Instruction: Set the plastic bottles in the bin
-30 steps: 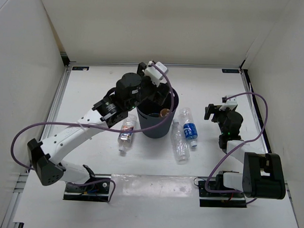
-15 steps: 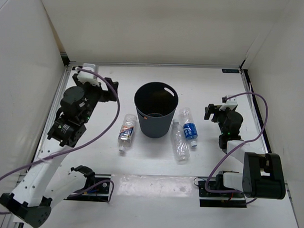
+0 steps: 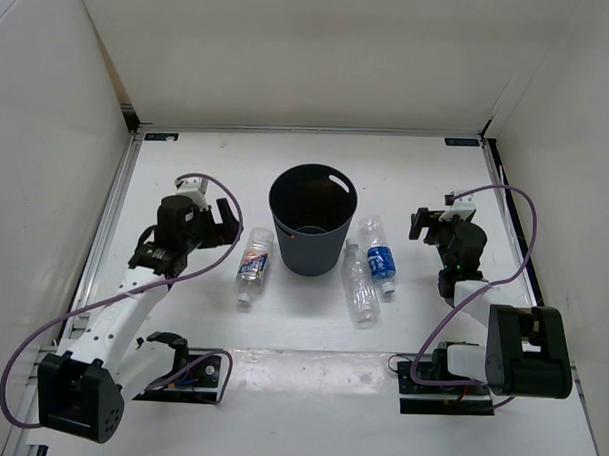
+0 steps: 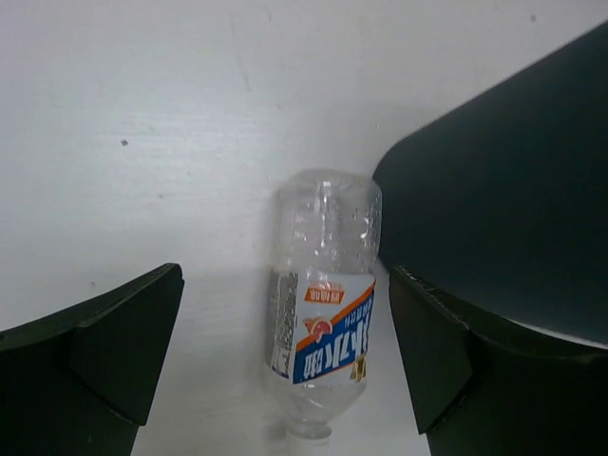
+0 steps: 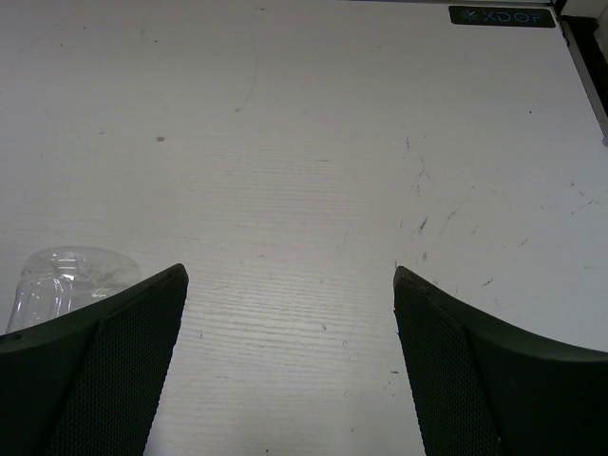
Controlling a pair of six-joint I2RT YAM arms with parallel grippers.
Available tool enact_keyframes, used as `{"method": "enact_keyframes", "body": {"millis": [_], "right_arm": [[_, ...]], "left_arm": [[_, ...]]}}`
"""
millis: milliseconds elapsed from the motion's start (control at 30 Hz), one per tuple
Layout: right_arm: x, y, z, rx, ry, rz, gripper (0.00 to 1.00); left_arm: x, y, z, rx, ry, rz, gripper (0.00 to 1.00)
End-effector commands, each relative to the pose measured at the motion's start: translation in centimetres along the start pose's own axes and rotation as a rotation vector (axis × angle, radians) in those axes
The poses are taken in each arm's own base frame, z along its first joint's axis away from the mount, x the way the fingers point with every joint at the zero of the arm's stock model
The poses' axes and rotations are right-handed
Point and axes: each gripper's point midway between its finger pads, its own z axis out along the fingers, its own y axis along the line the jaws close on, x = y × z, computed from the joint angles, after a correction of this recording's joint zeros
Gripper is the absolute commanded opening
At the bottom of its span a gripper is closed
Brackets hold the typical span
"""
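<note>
The left gripper (image 4: 285, 285) stood wide open and empty above the labelled bottle (image 4: 321, 332) lying beside the bin (image 4: 503, 218); the right gripper (image 5: 290, 275) was also open, empty.

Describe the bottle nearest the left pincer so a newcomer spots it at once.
Find the dark grey bin. Left of it one clear bottle lies alone. Its multicoloured label sets it apart from the blue-labelled bottle and the plain bottle right of the bin.
</note>
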Motion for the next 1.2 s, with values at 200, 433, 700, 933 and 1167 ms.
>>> {"method": "enact_keyframes", "body": {"millis": [200, 433, 700, 933, 1167], "right_arm": [[-1.8, -0.2, 0.5, 0.012, -0.051, 0.002, 0.9], [-1.7, -0.2, 0.5, 0.012, -0.046, 0.002, 0.9], [-1.7, -0.2, 0.5, 0.013, -0.046, 0.003, 0.9], [-1.7, -0.2, 0.5, 0.01, -0.046, 0.001, 0.9], [-1.7, -0.2, 0.5, 0.01, -0.048, 0.001, 0.9]], "left_arm": [[3.8, -1.8, 1.6, 0.156, 0.063, -0.022, 1.0], [5.6, -2.9, 3.0, 0.141, 0.152, 0.086, 1.0], [8.6, -2.2, 5.3, 0.095, 0.234, 0.094, 1.0], [10.3, -2.2, 6.9, 0.091, 0.287, 0.089, 1.0], [12.8, -1.8, 8.3, 0.076, 0.363, 0.073, 0.99]]}}
